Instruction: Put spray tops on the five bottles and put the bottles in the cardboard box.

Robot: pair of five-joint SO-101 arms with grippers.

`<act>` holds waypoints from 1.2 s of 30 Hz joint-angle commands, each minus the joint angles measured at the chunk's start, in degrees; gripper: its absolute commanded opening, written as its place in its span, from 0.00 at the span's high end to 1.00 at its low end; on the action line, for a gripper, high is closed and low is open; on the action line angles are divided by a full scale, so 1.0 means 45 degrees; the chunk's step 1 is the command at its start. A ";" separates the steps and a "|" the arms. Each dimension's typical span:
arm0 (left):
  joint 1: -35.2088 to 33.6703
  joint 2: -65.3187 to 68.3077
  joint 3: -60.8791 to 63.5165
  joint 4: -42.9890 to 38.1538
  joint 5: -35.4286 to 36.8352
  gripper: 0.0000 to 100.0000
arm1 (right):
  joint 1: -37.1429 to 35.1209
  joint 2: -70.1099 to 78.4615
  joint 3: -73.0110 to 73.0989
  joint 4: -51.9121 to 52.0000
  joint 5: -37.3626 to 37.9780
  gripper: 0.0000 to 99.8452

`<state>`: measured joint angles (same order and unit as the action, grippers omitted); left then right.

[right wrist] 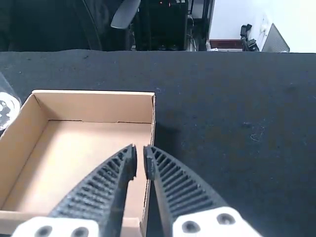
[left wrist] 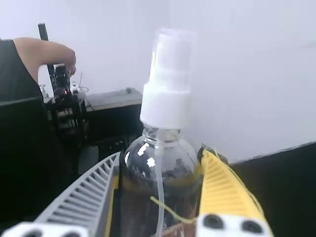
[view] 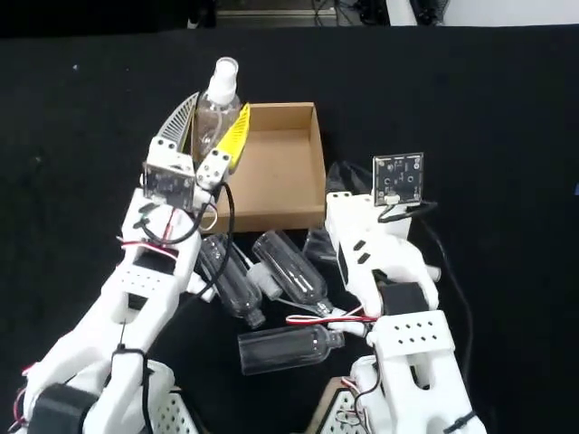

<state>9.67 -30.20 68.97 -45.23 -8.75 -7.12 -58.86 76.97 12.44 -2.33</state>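
High view looks down; right wrist view, close, shares its cardboard box (view: 280, 172).

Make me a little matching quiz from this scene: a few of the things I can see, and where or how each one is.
Things:
1. bottle with spray top
2. cardboard box
3. other clear bottles
4. right end effector

States:
a. lying on the black table
b. black, ribbed, holding nothing
c. upright in the left end effector
d. brown, open-topped

Pairs: 1-c, 2-d, 3-a, 4-b
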 commanded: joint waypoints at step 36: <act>-0.2159 1.0784 -0.6144 -0.4806 0.3028 0.90 | 0.0313 -0.0127 -0.0068 -0.0293 -0.0039 0.99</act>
<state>-0.44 18.24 43.74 -66.33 4.88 -7.12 -58.86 76.97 12.44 -2.33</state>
